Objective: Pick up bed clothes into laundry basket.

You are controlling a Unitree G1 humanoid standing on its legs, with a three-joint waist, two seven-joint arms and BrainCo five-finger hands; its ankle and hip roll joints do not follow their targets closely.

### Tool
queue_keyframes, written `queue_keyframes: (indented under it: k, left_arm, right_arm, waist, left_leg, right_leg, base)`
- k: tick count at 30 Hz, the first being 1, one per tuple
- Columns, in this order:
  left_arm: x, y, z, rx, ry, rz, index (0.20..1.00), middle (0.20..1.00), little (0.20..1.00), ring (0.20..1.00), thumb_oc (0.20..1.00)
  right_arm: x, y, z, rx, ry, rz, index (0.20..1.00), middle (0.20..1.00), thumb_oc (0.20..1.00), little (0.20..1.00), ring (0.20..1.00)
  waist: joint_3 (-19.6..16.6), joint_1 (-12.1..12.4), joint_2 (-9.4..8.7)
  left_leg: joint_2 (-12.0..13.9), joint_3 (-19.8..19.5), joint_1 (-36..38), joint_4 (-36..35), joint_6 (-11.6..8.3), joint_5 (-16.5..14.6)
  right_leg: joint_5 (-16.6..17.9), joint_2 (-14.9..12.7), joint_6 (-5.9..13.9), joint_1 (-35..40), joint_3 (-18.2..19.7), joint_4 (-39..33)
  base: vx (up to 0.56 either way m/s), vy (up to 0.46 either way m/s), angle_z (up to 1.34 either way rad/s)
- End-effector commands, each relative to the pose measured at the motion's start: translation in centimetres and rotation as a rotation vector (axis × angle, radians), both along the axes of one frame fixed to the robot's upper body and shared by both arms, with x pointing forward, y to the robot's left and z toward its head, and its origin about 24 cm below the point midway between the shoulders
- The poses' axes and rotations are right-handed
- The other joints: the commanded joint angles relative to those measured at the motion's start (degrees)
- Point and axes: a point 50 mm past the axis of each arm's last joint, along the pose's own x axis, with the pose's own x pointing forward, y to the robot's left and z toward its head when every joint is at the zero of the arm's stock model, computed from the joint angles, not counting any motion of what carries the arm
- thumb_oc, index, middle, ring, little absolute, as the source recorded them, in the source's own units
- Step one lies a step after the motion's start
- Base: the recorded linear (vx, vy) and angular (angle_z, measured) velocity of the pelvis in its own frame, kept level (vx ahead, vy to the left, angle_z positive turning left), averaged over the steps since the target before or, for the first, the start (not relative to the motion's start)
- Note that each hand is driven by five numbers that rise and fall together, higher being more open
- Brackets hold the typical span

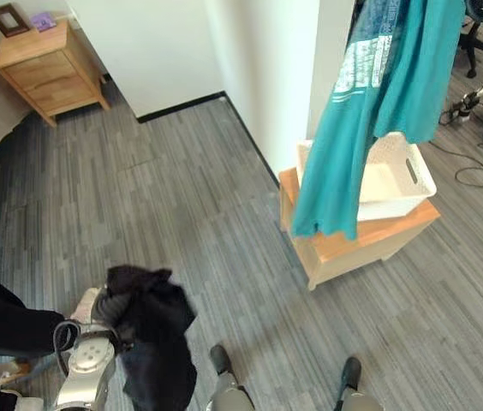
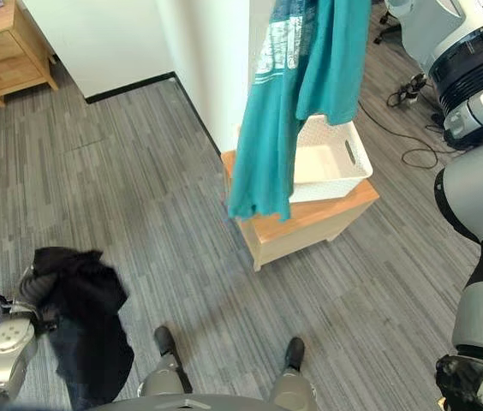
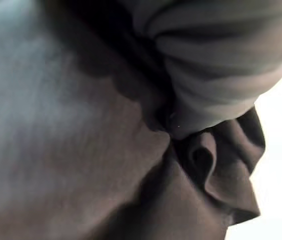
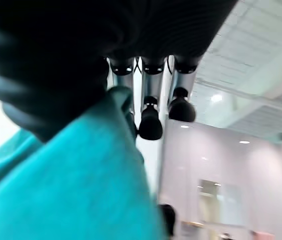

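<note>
Gripping black cloth [image 1: 152,330] and teal shirt [image 1: 344,145], robot hands over grey plank floor [image 1: 181,188].

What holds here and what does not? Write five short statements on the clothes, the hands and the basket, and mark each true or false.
1. The teal shirt hangs in the air above the white laundry basket. True.
2. The basket stands on the floor. False: it stands on a low wooden table.
3. The left hand holds a black garment. True.
4. The black garment already lies in the basket. False: it hangs from the left hand, low over the grey floor, away from the basket.
5. The right hand is empty. False: teal cloth is caught between its fingers and thumb.
</note>
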Motion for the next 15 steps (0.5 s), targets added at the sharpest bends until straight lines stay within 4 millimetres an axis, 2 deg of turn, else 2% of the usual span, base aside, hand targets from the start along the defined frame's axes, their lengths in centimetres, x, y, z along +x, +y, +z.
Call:
queue_keyframes:
  k: [1, 14, 15]
  left_arm:
    - [1.87, 3.20, 4.62, 0.123, -0.121, 0.043, 0.200, 0.200, 0.200, 0.200, 0.200]
    - [2.31, 2.76, 4.34, 0.121, -0.110, 0.025, 0.200, 0.200, 0.200, 0.200, 0.200]
    - [2.16, 2.81, 4.07, 0.122, -0.095, 0.027, 0.200, 0.200, 0.200, 0.200, 0.200]
  right_arm:
    - [-5.45, 0.25, 8.12, 0.081, -0.278, 0.011, 0.200, 0.200, 0.200, 0.200, 0.200]
    - [-6.30, 0.07, 8.99, 0.067, -0.302, -0.006, 0.200, 0.200, 0.200, 0.200, 0.200]
    - [-6.21, 0.11, 8.92, 0.056, -0.299, -0.015, 0.200, 0.200, 0.200, 0.200, 0.200]
  waist:
    - [1.7, 1.2, -5.65]
    - [1.2, 1.1, -5.52]
    - [1.2, 1.0, -5.25]
  left_leg:
    - [7.8, 0.1, 11.4, 1.4, -5.92, 13.8]
    - [8.3, 0.9, 10.5, 2.9, -5.92, 13.8]
    - [8.1, 0.6, 11.0, 2.0, -5.92, 13.8]
  right_leg:
    - [-5.2, -0.3, -0.37, -2.4, 0.6, 1.2]
    - [-5.9, 0.4, -0.38, -2.1, -0.2, 1.1]
    - [-7.3, 0.2, -0.05, -2.1, 0.5, 1.1]
  base:
    - [0.06, -0.010, -0.05]
    - [0.05, -0.035, -0.01]
    - [0.07, -0.023, 0.01]
